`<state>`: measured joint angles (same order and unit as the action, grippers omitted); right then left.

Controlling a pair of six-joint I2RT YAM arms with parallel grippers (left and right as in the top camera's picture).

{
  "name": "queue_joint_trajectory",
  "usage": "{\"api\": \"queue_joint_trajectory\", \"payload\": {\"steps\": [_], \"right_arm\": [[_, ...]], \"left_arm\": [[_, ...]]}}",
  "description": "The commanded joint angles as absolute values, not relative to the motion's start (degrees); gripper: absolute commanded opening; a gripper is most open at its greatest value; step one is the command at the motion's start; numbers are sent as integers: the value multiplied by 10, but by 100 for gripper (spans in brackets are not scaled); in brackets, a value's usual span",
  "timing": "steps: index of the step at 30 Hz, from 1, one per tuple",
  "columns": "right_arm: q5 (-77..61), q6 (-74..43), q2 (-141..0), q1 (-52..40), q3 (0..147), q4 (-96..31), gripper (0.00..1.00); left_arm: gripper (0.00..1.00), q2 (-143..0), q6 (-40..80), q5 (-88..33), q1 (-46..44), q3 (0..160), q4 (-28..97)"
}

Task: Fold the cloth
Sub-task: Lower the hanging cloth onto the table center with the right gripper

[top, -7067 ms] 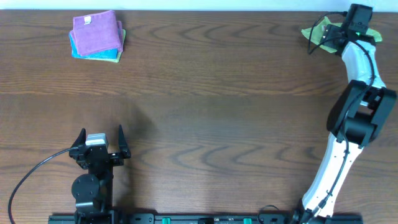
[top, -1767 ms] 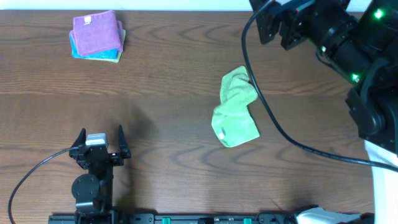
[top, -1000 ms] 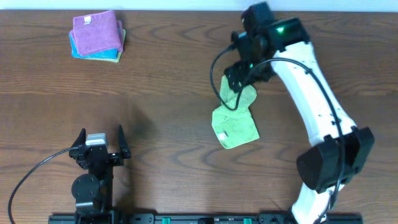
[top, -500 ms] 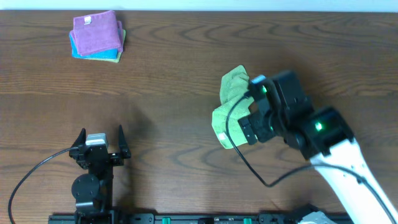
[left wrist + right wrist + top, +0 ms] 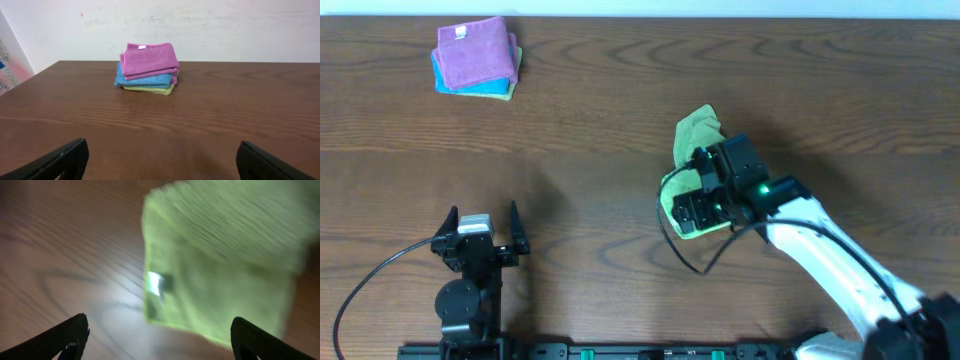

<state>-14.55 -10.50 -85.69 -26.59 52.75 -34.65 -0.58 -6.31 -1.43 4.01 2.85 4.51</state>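
Note:
A green cloth (image 5: 697, 131) lies crumpled and partly doubled over on the brown table, right of centre. My right gripper (image 5: 703, 205) hovers over its near half, open and empty. In the right wrist view the cloth (image 5: 225, 265) fills the upper right, blurred, with a small white tag (image 5: 155, 283) near its lower left corner. The two dark fingertips (image 5: 70, 332) stand wide apart at the bottom corners, the right one over the cloth's edge. My left gripper (image 5: 482, 222) rests open and empty at the front left, far from the cloth.
A stack of folded cloths (image 5: 475, 57), purple on top of blue and green, sits at the back left; it also shows in the left wrist view (image 5: 147, 67). The table's back edge meets a white wall (image 5: 200, 25). A black cable (image 5: 365, 280) runs from the left arm.
The right arm brought the green cloth from the back right corner to the middle and let go. It has since swung down over the cloth's near half. The left arm has not moved.

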Motion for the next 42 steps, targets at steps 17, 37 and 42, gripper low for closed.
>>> {"api": "queue_joint_trajectory", "payload": {"steps": [17, 37, 42], "right_arm": [[-176, -151, -971, -251, 529, -148, 97], [55, -110, -943, -259, 696, -428, 80], [95, -111, -872, -274, 684, -504, 81]], "left_arm": [[95, -2, -73, -6, 41, 9, 56], [96, -2, -73, -7, 41, 9, 56], [95, -2, -73, -6, 41, 9, 56]]}}
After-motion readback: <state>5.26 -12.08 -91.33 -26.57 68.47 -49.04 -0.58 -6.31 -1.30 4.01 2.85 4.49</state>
